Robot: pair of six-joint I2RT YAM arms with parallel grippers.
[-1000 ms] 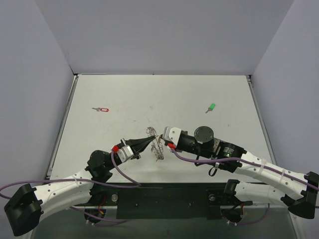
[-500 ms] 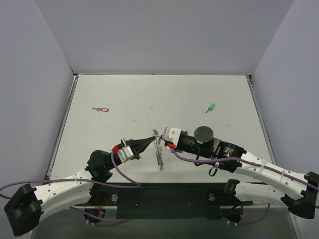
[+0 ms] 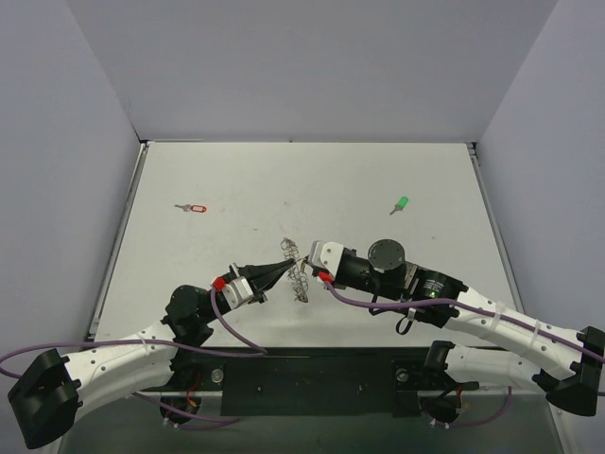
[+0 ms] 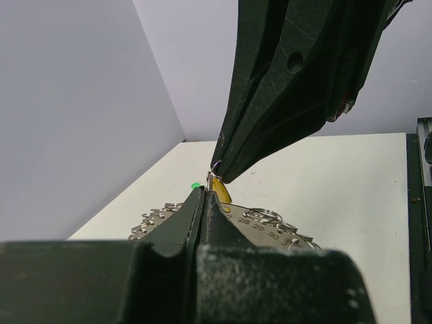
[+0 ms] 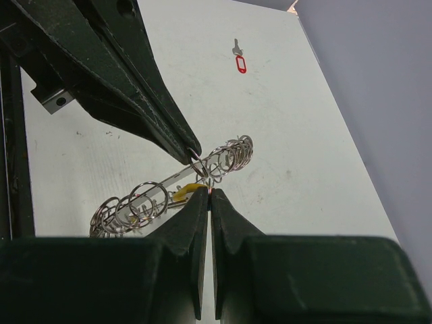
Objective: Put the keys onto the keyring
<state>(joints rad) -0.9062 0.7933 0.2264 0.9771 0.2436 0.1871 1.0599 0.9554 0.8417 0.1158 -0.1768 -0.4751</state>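
Red key (image 3: 193,208) lies loose on the table (image 3: 312,180) toward the left edge, not on anything. Left gripper (image 3: 288,267) is near the middle of the near edge, jaws pinched fully together, tip on a small wire loop at the rim of the keyring (image 3: 297,275). The keyring hangs edge-on between the two tips and looks lifted off the table. Wrist views show a yellow-orange key (image 5: 191,190) in among the rim loops right at the pinch point; can't tell whether it's actually threaded on or just pressed against the loop. Right gripper (image 3: 306,269) is also clamped tight, tip meeting the same loop from the opposite side, so both appear to hold the keyring. Green key (image 3: 400,203) sits loose toward the right edge, well apart from the arms. Status read: at best one key on or mid-threading; red and green not yet picked up. No dark grey key visible in any view.
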